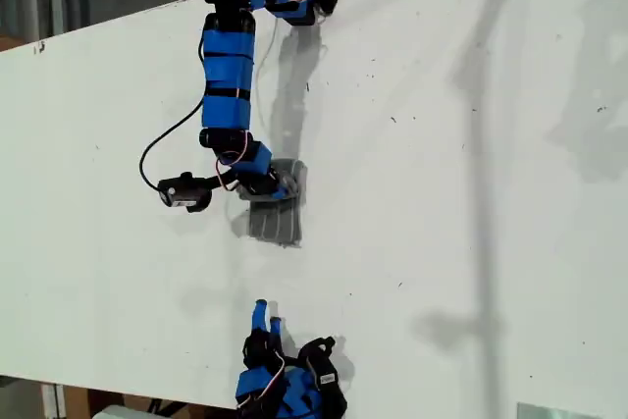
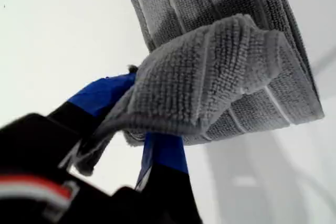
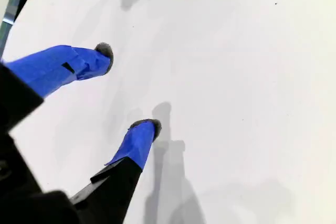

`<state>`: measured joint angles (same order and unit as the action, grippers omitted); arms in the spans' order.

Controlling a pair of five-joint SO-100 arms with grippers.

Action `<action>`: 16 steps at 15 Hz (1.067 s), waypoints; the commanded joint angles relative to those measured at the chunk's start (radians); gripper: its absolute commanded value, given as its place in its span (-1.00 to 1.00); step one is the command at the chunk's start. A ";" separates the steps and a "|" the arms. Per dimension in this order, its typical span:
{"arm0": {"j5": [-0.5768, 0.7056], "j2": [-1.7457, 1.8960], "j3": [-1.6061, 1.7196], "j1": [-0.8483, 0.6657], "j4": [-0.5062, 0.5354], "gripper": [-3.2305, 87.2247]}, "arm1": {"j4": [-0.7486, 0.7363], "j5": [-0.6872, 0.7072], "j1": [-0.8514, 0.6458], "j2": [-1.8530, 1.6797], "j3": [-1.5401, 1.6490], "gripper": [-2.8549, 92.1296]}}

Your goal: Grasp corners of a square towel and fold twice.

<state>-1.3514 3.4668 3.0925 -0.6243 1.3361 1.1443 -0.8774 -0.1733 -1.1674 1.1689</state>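
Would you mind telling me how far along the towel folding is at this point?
The towel already lies as a small layered stack, so most folding looks done. My first end effector is shut on one layer. My second end effector is open, holding nothing. Left: lay that layer flat and release.

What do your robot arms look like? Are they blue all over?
Mostly blue, not all over. Each arm is built of boxy blue segments with black joints between them. My first gripper has blue fingers on a black base with a red and white stripe. My second gripper has two slim blue fingers with dark grey tips. Thin black, red and white cables loop along one arm.
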 commanded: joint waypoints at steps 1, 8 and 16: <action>-0.015 0.005 0.005 0.012 -0.011 -0.38 | -0.054 0.040 -0.021 -0.023 -0.074 -0.49; -0.012 0.005 0.005 0.014 -0.011 -0.38 | -0.156 0.118 -0.051 -0.063 -0.106 -0.37; 0.005 0.005 0.003 0.029 -0.006 -0.37 | -0.074 -0.344 0.067 -0.971 0.911 -0.25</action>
<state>-1.3530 3.4668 3.0925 -0.6167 1.3361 1.1382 -1.1213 -0.1764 -1.8699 1.8316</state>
